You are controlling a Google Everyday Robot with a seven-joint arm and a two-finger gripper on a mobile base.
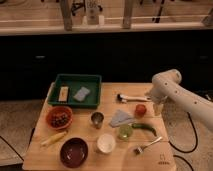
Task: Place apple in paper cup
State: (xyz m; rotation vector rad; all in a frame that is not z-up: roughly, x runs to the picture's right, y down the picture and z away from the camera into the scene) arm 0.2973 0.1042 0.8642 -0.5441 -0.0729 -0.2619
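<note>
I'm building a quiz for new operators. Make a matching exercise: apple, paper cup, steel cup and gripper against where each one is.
1 apple
2 paper cup
3 steel cup
4 gripper

A beside the maroon bowl, near the front edge
B next to the apple, on the table's right side in the view
C in front of the green tray
D just in front of the brush

Pairs: 1-D, 2-A, 3-C, 4-B

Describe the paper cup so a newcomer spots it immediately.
On the wooden table, where the tool hangs at the right beside the apple, look along the front edge between the maroon bowl and the fork. The paper cup there is plain white, wider than the shiny steel cup behind it.
</note>
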